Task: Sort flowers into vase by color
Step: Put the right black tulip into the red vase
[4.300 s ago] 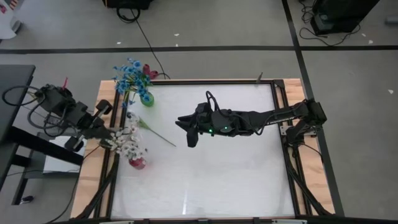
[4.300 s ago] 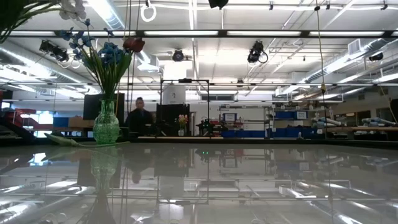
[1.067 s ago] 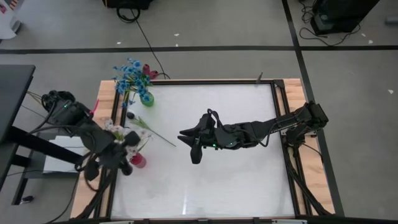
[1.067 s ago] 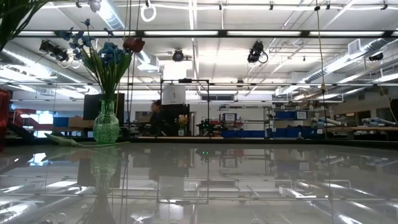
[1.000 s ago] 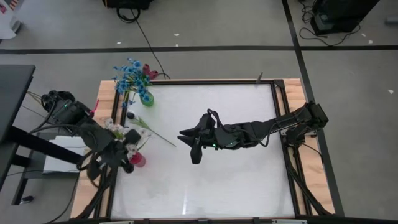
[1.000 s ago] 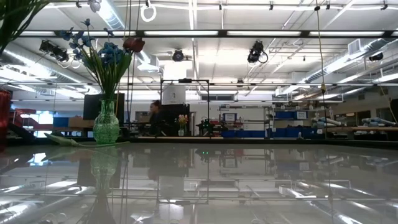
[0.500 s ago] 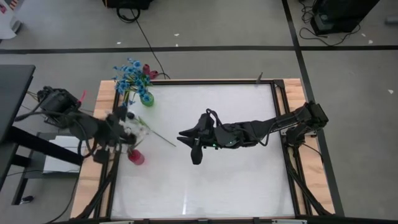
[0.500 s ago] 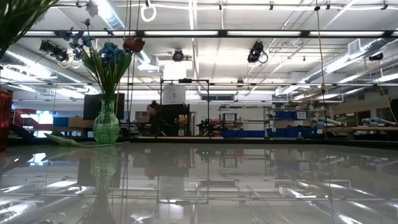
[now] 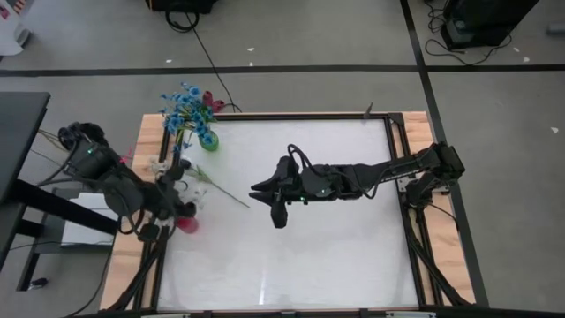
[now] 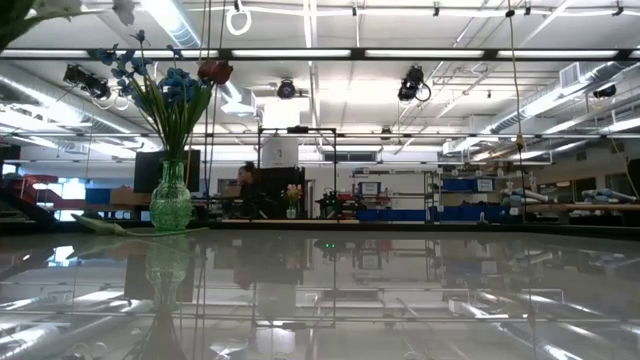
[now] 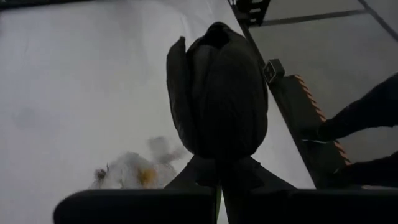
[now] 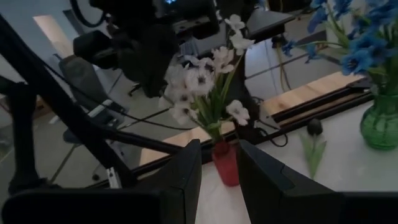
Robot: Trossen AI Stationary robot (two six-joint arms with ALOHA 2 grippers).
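My left gripper (image 9: 173, 196) is at the table's left edge, above the red vase (image 9: 184, 223) that holds the white flowers (image 12: 205, 81). It is shut on a flower with a dark tulip-like head (image 11: 217, 93), which fills the left wrist view. A green vase (image 9: 207, 140) with blue flowers (image 9: 184, 104) stands at the far left corner. Another dark-headed flower (image 12: 314, 128) lies flat on the table between the vases. My right gripper (image 9: 277, 208) hangs open over the table's middle, pointing toward the vases with nothing between its fingers (image 12: 186, 180). My left gripper pinches the thin green stem (image 11: 219, 200) between its two fingers, just below the dark head. The head stands out beyond the fingertips, clear of the table, with white flowers (image 11: 134, 174) below it. The fingers hide the rest of the stem.
The wooden table frame (image 9: 146, 141) runs beside the vases. A loose stem with leaves (image 9: 221, 189) lies on the white top to the right of the red vase. Beyond the table, a person (image 10: 245, 185) shows in the low view. The near and right parts of the top are bare white.
My left gripper has moved slightly to the right and toward the near edge. Its wrist has rolled and it has stayed shut. The white flowers have swayed. My right arm has shifted slightly toward the near edge.
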